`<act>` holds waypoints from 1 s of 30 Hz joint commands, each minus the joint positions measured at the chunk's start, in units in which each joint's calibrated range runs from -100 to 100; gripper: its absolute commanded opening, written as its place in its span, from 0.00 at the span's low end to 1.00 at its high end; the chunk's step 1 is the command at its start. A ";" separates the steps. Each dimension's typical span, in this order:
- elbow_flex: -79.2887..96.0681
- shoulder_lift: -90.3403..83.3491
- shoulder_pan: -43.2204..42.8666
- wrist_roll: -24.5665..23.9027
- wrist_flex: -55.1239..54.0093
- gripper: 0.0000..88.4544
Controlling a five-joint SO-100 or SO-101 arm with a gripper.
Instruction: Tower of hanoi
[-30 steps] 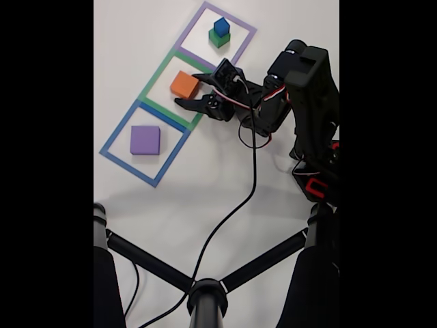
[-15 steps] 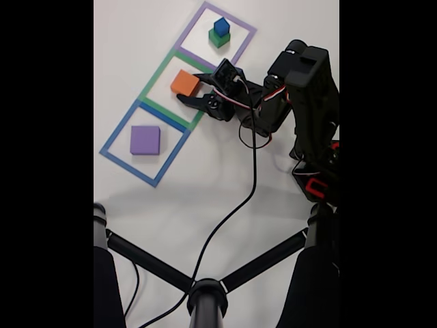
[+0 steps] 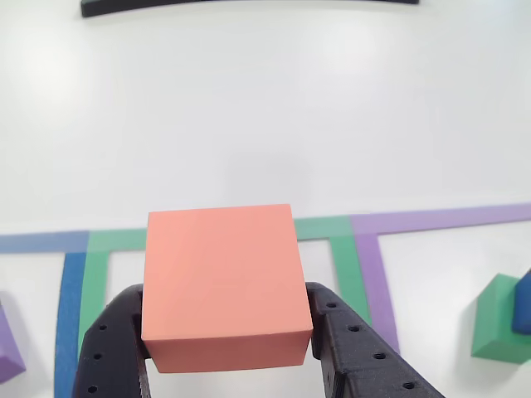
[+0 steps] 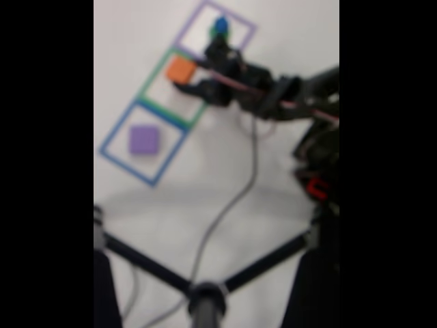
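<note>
An orange cube (image 3: pixel 220 282) sits between the two black fingers of my gripper (image 3: pixel 226 292), whose pads press its left and right sides. The blurred fixed view shows the orange cube (image 4: pixel 180 69) at the gripper (image 4: pixel 191 74), over the green taped square (image 4: pixel 151 78). A blue cube (image 4: pixel 220 27) stands on a green cube (image 3: pixel 498 319) inside the purple taped square (image 4: pixel 242 27). A purple cube (image 4: pixel 144 139) lies flat in the blue taped square (image 4: pixel 116 133).
The arm's base (image 4: pixel 317 157) stands at the right of the white table, with a dark cable (image 4: pixel 232 198) trailing toward the bottom. Black stand legs (image 4: pixel 205 294) cross the lower part of the fixed view. A black strip (image 3: pixel 249 7) lies at the table's far edge.
The gripper has shut on the orange cube, and cube and arm have shifted toward the purple square. The fixed view is now blurred by the motion.
</note>
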 commanded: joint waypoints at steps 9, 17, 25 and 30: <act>-40.95 -22.70 1.12 0.00 73.39 0.10; -71.12 -21.74 -2.15 0.00 102.77 0.09; -76.84 -23.34 -7.26 0.00 108.84 0.08; -76.21 -24.15 -11.07 0.00 108.43 0.08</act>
